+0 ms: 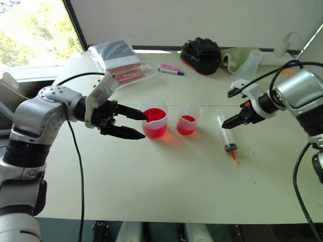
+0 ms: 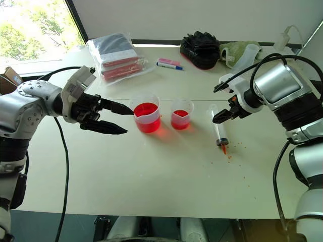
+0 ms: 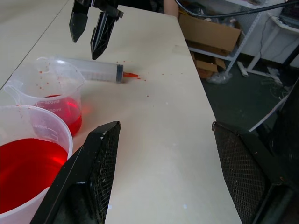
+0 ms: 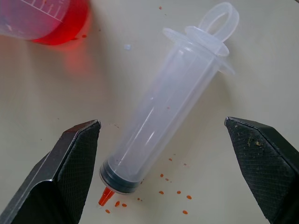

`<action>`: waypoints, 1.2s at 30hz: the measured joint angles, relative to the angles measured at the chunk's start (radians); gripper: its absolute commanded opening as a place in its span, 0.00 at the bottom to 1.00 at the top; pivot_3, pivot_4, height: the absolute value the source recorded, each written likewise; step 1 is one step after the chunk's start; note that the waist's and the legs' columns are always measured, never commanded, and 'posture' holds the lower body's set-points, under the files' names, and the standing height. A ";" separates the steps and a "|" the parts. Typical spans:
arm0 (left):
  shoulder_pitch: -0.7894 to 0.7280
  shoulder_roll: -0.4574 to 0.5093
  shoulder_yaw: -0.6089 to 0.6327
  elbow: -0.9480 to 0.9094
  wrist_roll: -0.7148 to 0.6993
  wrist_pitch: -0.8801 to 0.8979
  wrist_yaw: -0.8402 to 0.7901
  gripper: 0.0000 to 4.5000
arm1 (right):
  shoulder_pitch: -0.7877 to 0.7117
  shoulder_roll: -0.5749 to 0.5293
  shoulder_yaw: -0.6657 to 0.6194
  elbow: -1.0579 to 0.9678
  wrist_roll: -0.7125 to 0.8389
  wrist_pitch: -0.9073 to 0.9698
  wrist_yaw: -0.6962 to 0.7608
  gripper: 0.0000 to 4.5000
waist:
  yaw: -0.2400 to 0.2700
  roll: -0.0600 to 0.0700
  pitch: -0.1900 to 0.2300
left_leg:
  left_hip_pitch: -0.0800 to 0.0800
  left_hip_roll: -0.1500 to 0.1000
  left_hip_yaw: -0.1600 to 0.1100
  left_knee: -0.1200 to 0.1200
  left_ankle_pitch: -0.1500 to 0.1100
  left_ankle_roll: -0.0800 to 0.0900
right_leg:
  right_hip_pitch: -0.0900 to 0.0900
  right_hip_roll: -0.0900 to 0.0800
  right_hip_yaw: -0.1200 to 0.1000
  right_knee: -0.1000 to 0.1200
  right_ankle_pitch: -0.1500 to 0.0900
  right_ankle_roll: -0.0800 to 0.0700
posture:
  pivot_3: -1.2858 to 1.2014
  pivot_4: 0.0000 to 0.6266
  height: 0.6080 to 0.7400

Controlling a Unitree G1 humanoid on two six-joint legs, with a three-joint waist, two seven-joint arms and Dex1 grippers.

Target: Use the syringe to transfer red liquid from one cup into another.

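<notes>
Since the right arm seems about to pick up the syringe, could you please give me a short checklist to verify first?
1. Right gripper open: ok, jaws spread wide.
2. Syringe between its fingers: ok in the right wrist view; it lies flat on the table, not held.
3. Plunger pushed in: ok, its seal sits at the nozzle end.
4. Larger beaker holds red liquid: ok.
5. Smaller cup upright: ok, already holding some liquid.
6. Left gripper gripping the beaker: not ok, open beside it.
</notes>
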 measured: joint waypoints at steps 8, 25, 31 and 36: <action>-0.015 -0.019 0.000 0.008 0.019 -0.015 0.006 0.73 | -0.072 0.148 0.003 0.211 -0.013 0.145 -0.136 0.99 | -0.002 0.000 0.000 | -0.004 0.000 -0.001 0.005 0.000 0.000 | -0.002 0.000 -0.001 0.002 0.000 0.000 | 0.52 0.24 0.78; -0.016 -0.021 0.014 -0.045 0.003 0.014 0.049 0.73 | -0.072 0.391 -0.187 0.458 0.001 0.146 -0.501 0.99 | -0.007 0.000 0.000 | -0.005 0.000 -0.001 0.006 0.000 0.000 | -0.003 0.000 -0.002 0.006 0.000 0.000 | 0.52 0.24 0.78; -0.016 -0.007 0.021 -0.064 -0.003 0.017 0.064 0.73 | -0.063 0.402 -0.214 0.458 0.005 0.146 -0.569 0.99 | -0.019 0.000 0.000 | -0.005 0.000 -0.002 0.005 0.000 0.000 | -0.003 0.000 -0.002 0.006 0.000 0.000 | 0.52 0.24 0.78; -0.016 -0.007 0.035 -0.068 -0.012 0.032 0.083 0.73 | -0.043 0.401 -0.214 0.454 0.028 0.145 -0.592 0.99 | -0.030 0.000 0.000 | -0.005 0.000 -0.002 0.005 0.000 0.000 | -0.002 0.001 -0.002 0.007 0.000 0.000 | 0.52 0.24 0.78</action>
